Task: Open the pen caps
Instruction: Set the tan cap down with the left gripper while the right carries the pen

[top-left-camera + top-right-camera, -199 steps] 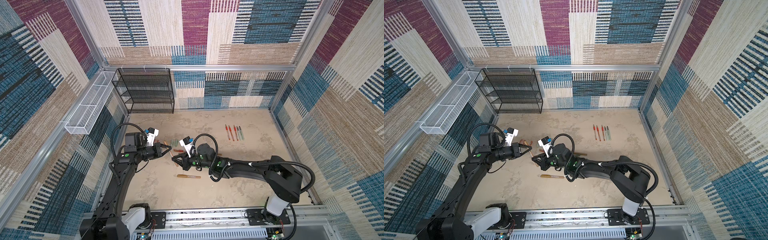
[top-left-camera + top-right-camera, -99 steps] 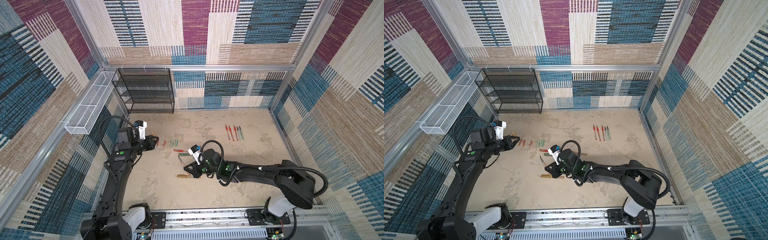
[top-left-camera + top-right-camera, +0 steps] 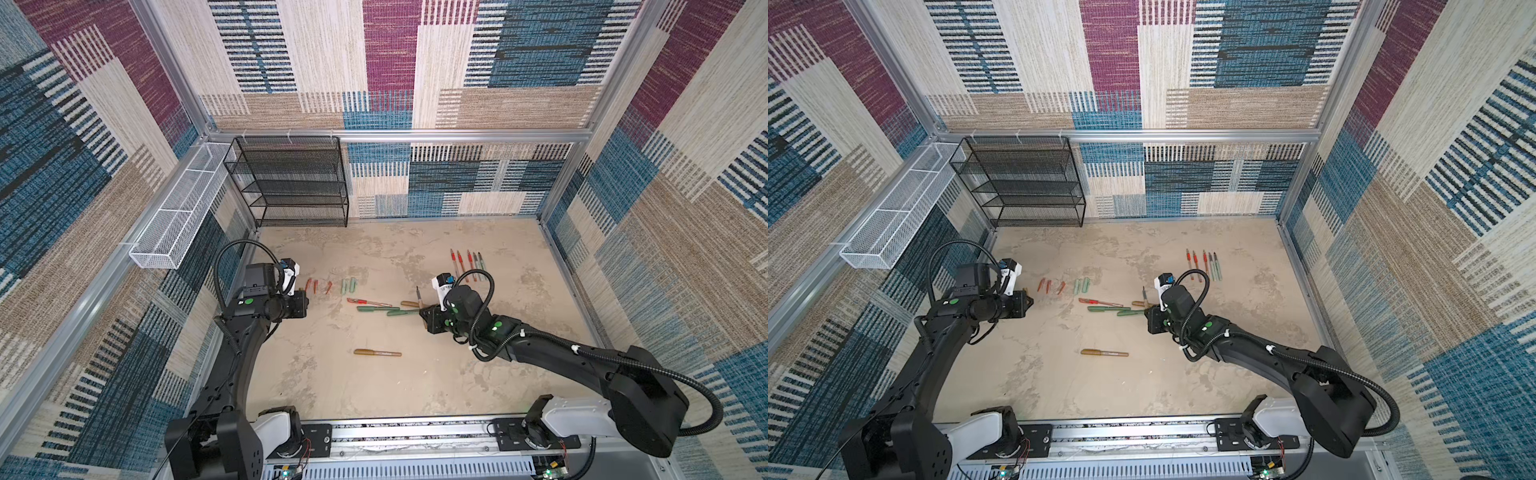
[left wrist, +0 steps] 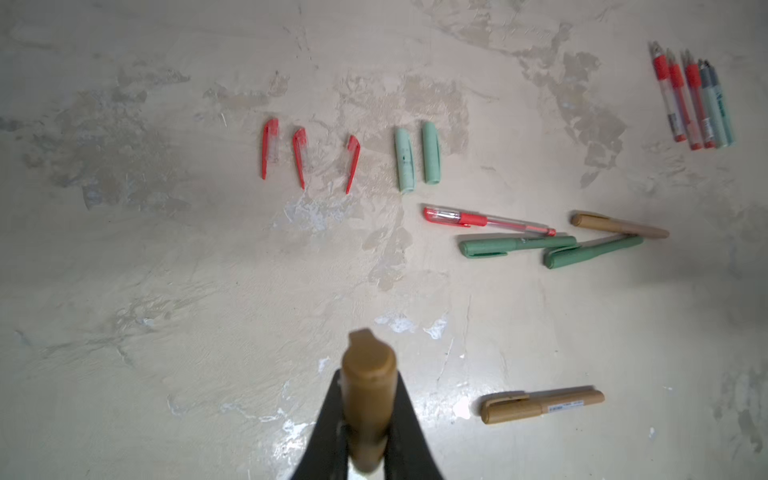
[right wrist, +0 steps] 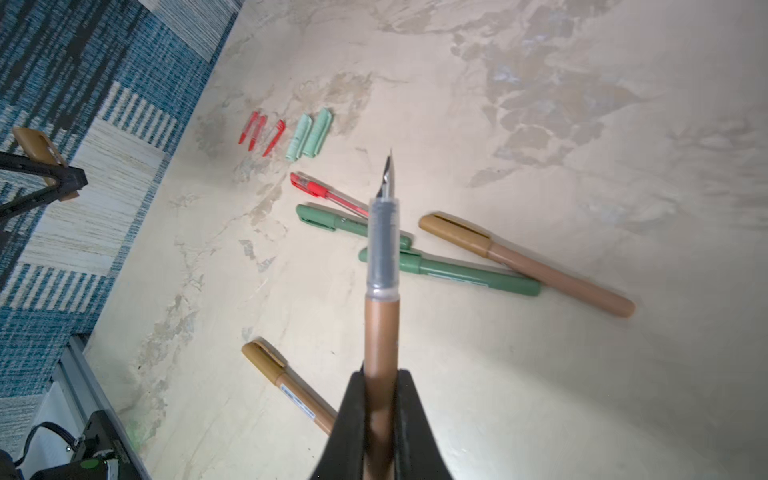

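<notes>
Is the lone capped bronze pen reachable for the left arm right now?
Probably not yet: the left gripper is shut on a bronze cap and must release it first. The table toward the bronze pen looks bare.

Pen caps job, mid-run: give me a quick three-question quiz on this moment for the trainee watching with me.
1. True or false: the left pincer is shut on a bronze-gold cap.
2. What does the right pincer hold? A) a red cap B) an uncapped pen barrel with its nib bare C) nothing
3. Count: how many loose caps lie in the row on the table, and how many capped pens lie on it?

Key: 1. True. 2. B. 3. Five loose caps, three red and two mint; five capped pens.
</notes>
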`<state>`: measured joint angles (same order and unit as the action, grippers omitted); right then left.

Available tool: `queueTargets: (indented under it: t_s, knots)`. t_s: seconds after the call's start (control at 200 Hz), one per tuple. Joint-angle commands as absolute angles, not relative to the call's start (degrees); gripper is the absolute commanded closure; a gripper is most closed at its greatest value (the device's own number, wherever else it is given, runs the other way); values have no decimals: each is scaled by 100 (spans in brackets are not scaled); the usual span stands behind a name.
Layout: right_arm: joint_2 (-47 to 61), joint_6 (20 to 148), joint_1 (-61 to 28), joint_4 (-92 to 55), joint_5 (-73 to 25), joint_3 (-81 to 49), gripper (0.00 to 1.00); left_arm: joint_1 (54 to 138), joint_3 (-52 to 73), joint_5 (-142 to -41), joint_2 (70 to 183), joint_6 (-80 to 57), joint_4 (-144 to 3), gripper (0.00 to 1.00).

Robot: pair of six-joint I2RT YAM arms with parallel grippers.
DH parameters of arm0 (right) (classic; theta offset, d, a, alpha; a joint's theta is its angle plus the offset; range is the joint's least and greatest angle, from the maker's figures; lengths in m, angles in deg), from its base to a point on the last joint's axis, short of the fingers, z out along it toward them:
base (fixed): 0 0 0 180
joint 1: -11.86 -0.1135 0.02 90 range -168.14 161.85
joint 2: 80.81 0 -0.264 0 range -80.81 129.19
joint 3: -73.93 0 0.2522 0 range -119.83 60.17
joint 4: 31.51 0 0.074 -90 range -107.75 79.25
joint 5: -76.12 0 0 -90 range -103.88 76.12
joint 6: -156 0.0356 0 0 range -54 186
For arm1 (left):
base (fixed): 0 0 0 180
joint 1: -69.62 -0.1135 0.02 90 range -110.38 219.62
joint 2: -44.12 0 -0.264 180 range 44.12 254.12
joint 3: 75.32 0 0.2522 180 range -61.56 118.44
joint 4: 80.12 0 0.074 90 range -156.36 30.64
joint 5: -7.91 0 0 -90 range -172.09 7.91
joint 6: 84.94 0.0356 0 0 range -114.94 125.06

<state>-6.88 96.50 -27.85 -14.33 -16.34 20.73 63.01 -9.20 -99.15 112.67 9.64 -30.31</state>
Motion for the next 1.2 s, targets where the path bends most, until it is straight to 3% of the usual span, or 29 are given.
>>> queueTargets:
  t_s: [0.0, 0.496, 0.952, 1.087, 1.197]
  knots:
    - [-890, 9490, -2427, -1015, -1513, 2151, 100, 6303, -900, -9670, 11591, 1331, -2960, 100]
    - [-738, 8784, -812, -917, -2287, 2516, 100, 6338, -829, -9115, 12944, 1540, -3080, 100]
    - [-235, 8426, -266, -1055, -2353, 2512, 100, 6421, -536, -8920, 13794, 1450, -3127, 100]
    - [-105, 8359, -183, -1105, -2294, 2498, 100, 6461, -513, -8759, 13988, 1402, -3157, 98]
    - [19, 8367, -164, -1038, -2328, 2398, 100, 6498, -487, -8680, 14049, 1353, -3101, 89]
